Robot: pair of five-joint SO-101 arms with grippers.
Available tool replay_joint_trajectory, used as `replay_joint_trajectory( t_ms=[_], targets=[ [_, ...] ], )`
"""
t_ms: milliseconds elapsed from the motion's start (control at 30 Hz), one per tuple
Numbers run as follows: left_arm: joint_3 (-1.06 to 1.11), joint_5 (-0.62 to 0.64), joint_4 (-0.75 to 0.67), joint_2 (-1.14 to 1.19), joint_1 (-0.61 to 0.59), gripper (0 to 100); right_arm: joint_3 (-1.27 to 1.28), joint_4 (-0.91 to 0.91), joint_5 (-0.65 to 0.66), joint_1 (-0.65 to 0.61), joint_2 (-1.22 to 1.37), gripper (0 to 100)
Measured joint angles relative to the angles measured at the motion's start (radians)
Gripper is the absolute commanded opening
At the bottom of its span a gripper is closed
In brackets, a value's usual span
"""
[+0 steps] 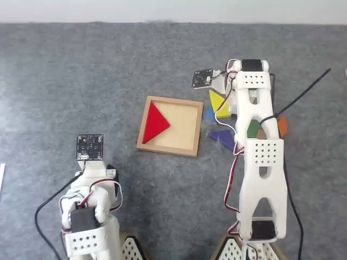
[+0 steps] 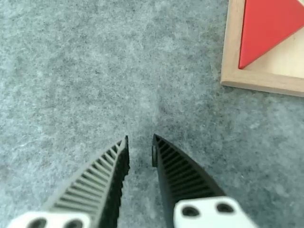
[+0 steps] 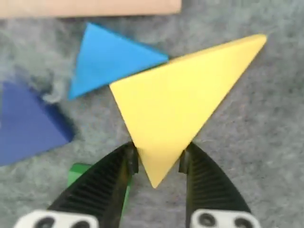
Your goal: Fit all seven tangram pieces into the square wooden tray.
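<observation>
A grey, fuzzy felt-like mat (image 1: 81, 81) covers the whole counter (image 1: 303, 49), its nap mottled and slightly uneven, with finer fibres showing in the closer wrist views. Along the far edge in the high view runs a pale, plain strip (image 1: 162, 11), and a thin white sliver (image 1: 1, 179) sits at the mat's side edge. The light is soft and even, casting only faint shadows.

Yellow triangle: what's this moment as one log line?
right jaws: gripping yellow triangle | left jaws: over mat | tray: holds red triangle
</observation>
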Motion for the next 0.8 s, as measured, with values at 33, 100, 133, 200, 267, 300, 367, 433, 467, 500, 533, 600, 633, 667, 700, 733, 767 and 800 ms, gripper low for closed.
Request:
replay_joint_trajectory(
  t_ms=[33, 100, 133, 200, 267, 300, 367, 433, 467, 500, 533, 600, 633, 667, 700, 733, 767, 800],
  targets=[
    [0.0, 0.0, 0.0, 0.0, 0.0, 8, 0.0, 0.0, -0.003, -0.003, 0.0, 14.8],
    [0.0, 0.0, 0.0, 0.0, 0.0, 8, 0.0, 0.002, -0.023, -0.009, 0.0, 20.3],
    [0.0, 0.0, 0.0, 0.0, 0.0, 8, 0.0, 0.002, -0.038, -0.017, 0.0, 23.5],
    [0.0, 0.0, 0.0, 0.0, 0.0, 8, 0.002, 0.011, -0.064, -0.037, 0.0, 30.2],
    [0.0, 0.0, 0.0, 0.0, 0.0, 8, 0.002, 0.012, -0.101, -0.063, 0.0, 35.8],
    [0.0, 0.0, 0.0, 0.0, 0.0, 8, 0.003, 0.012, -0.12, -0.078, 0.002, 37.9],
    [0.0, 0.0, 0.0, 0.0, 0.0, 8, 0.003, 0.012, -0.153, -0.107, 0.002, 39.6],
    [0.0, 0.0, 0.0, 0.0, 0.0, 8, 0.003, -0.008, -0.187, -0.132, 0.003, 39.3],
    [0.0, 0.0, 0.0, 0.0, 0.0, 8, 0.003, -0.018, -0.196, -0.141, 0.003, 39.1],
    [0.0, 0.0, 0.0, 0.0, 0.0, 8, 0.003, -0.026, -0.206, -0.146, 0.003, 38.8],
    [0.0, 0.0, 0.0, 0.0, 0.0, 8, 0.003, -0.032, -0.21, -0.149, 0.005, 38.7],
    [0.0, 0.0, 0.0, 0.0, 0.0, 8, 0.003, -0.038, -0.215, -0.155, 0.011, 38.6],
    [0.0, 0.0, 0.0, 0.0, 0.0, 8, 0.003, -0.041, -0.218, -0.157, 0.017, 38.6],
    [0.0, 0.0, 0.0, 0.0, 0.0, 8, 0.003, -0.041, -0.218, -0.157, 0.021, 38.6],
    [0.0, 0.0, 0.0, 0.0, 0.0, 8, 0.003, -0.041, -0.221, -0.157, 0.023, 38.1],
    [0.0, 0.0, 0.0, 0.0, 0.0, 8, 0.003, -0.044, -0.226, -0.157, 0.025, 37.4],
    [0.0, 0.0, 0.0, 0.0, 0.0, 8, 0.003, -0.052, -0.238, -0.157, 0.026, 36.1],
    [0.0, 0.0, 0.0, 0.0, 0.0, 8, 0.003, -0.06, -0.255, -0.157, 0.026, 34.2]
  ],
)
